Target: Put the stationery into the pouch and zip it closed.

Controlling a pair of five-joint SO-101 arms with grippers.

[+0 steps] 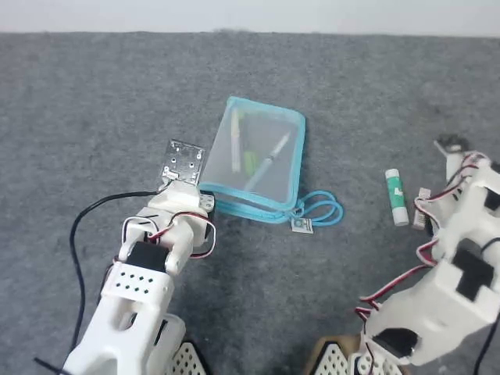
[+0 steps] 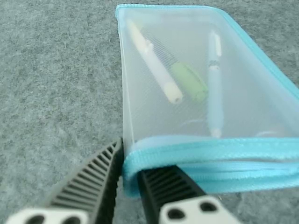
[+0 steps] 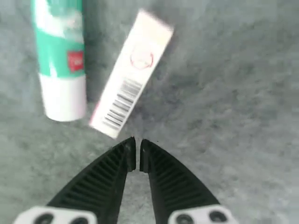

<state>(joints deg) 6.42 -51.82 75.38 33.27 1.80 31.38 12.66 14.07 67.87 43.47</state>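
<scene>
Left gripper (image 2: 129, 156) jaws are clamped on the pouch (image 2: 252, 107) corner at the zip edge. Pens (image 2: 154, 65) lie inside. Right gripper (image 3: 137, 148) jaws are closed and empty, just short of the box (image 3: 131, 74), which lies beside the glue stick (image 3: 60, 60). Step in hand, by judgement: loading. The next move calls for opening the right jaws to grasp the box.
</scene>
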